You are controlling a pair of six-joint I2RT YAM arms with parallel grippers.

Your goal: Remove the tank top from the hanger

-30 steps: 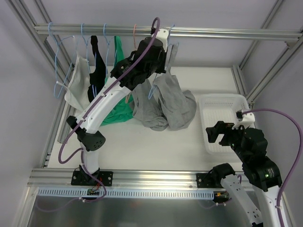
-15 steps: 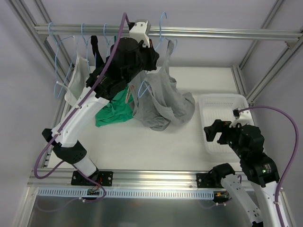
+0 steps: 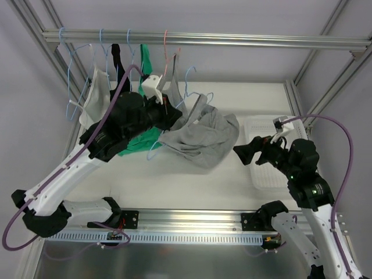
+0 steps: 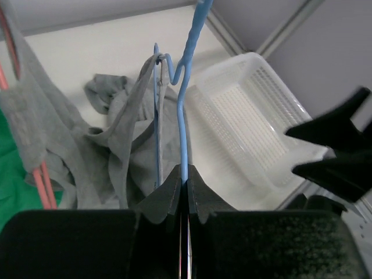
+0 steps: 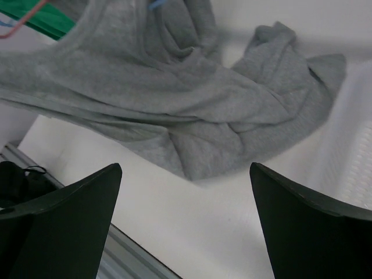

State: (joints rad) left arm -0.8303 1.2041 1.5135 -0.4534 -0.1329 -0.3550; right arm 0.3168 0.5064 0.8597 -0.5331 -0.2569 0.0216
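Observation:
The grey tank top hangs over the white table, and its straps still hang on a light blue hanger. My left gripper is shut on the hanger's wire below the hook and holds it off the rail, high over the table. In the left wrist view the jaws pinch the blue wire, with the grey top draped behind it. My right gripper is open and empty, just right of the top. In the right wrist view its fingers straddle bare table in front of the top.
A white basket stands at the right and also shows in the left wrist view. White, black and green garments hang at the left of the rail. A pink hanger hangs beside them.
My left arm has brought the hanger forward from the rail and slightly to the left, and the tank top now hangs over the table. My right gripper has moved left towards the top.

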